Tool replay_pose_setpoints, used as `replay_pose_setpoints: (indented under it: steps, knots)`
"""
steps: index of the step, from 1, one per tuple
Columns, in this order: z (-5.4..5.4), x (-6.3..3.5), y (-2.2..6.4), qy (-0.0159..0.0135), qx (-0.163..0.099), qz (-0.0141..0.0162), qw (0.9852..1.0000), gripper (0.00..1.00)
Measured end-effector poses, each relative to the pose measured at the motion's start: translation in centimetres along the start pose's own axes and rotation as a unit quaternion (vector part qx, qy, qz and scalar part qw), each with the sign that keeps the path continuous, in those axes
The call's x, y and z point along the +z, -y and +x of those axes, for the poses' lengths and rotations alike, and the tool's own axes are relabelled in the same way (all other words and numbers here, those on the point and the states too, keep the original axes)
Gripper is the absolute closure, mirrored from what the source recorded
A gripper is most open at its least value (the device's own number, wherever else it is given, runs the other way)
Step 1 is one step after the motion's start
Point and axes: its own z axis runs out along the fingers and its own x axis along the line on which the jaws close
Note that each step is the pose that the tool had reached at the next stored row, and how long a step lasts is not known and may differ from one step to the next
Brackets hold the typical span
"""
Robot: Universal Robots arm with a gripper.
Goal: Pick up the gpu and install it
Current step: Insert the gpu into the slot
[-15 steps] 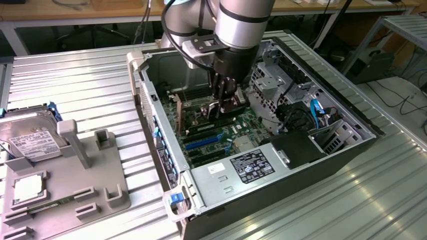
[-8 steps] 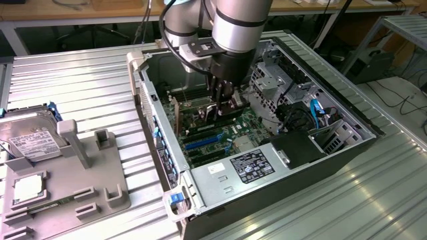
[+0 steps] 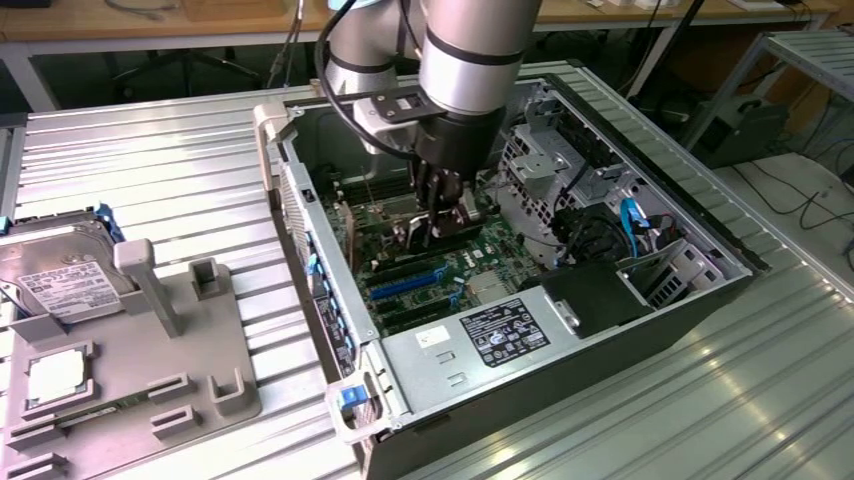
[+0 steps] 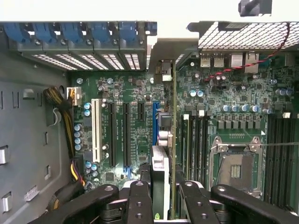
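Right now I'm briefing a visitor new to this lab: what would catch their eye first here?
The gripper is down inside the open computer case at the middle of the exterior view, clamped on the gpu, which it holds edge-on over the motherboard. On the exterior view's left, a hard drive sits in a grey holder.

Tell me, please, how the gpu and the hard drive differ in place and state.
The gpu stands on edge inside the computer case; the hard drive leans outside it, on the grey fixture. The gripper is shut on the gpu; the hard drive is clear of the gripper. Both are flat and rectangular.
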Motion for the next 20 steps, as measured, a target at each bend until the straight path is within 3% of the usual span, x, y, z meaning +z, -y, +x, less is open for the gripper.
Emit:
replay_pose_setpoints:
  steps: [10,20]
  knots:
    - [0.8,0.66,-0.04,0.0,0.0,0.0,1.0,0.72]
    - [0.7,2.23,-0.16,0.0,0.0,0.0,1.0,0.72]
